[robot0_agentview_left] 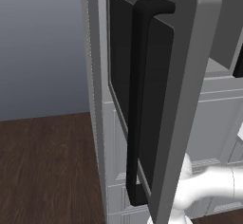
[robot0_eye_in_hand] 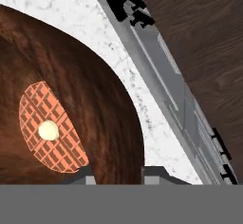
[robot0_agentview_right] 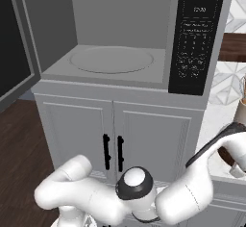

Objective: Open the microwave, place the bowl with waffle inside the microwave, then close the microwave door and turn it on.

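Observation:
The microwave (robot0_agentview_right: 120, 29) stands open, its grey cavity and round turntable (robot0_agentview_right: 111, 59) bare. The microwave door (robot0_agentview_left: 161, 99), with its long black bar handle (robot0_agentview_left: 137, 104), is swung wide to the left. In the hand view a deep brown bowl (robot0_eye_in_hand: 95, 99) sits on the white marble counter (robot0_eye_in_hand: 95, 9), holding a half-round orange waffle (robot0_eye_in_hand: 50, 128) with a pale dab on it. My gripper (robot0_eye_in_hand: 121, 175) hangs right over the bowl's near rim, open, one tip inside the rim and the other at its outer edge.
The black control panel (robot0_agentview_right: 197, 38) runs down the microwave's right side. Below are grey panelled cabinet doors (robot0_agentview_right: 77, 134) with small black handles. The counter edge and dark wood floor (robot0_eye_in_hand: 204, 38) lie just beyond the bowl. My arm reaches right, past the microwave.

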Available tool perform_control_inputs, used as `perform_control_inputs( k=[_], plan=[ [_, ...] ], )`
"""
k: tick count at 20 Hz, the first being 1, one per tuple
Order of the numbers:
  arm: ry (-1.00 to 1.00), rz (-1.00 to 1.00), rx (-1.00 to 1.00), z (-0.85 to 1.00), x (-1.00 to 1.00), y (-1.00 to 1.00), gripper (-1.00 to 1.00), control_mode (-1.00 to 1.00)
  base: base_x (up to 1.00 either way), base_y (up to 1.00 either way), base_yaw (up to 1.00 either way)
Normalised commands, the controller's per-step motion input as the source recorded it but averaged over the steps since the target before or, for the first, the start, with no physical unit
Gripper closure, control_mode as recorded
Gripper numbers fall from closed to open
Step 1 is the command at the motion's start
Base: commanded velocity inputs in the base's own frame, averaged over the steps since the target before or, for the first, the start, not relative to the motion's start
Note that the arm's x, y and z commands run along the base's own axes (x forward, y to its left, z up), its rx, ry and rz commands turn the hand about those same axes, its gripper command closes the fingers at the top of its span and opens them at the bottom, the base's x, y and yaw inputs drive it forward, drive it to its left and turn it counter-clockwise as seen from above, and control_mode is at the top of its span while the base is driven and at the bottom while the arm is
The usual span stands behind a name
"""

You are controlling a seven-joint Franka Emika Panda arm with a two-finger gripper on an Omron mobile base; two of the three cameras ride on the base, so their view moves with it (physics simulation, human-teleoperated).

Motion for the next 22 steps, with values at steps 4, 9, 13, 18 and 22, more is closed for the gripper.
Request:
perform_control_inputs(
  k=[4,9,13,18,22],
  plan=[
    [-0.31,0.11,0.03,0.74,-1.00,0.00,1.00,-1.00,0.00,0.00,0.00],
    [-0.33,0.10,0.00,0.63,-1.00,0.01,1.00,-1.00,0.00,0.00,0.00],
    [-0.33,0.17,-0.04,0.66,-1.00,0.35,1.00,-1.00,0.00,0.00,0.00],
    [-0.24,0.22,-0.21,0.59,-1.00,0.54,1.00,-1.00,0.00,0.00,0.00],
    [-0.13,0.20,-0.27,0.75,-1.00,0.64,1.00,-1.00,0.00,0.00,0.00]
  ],
)
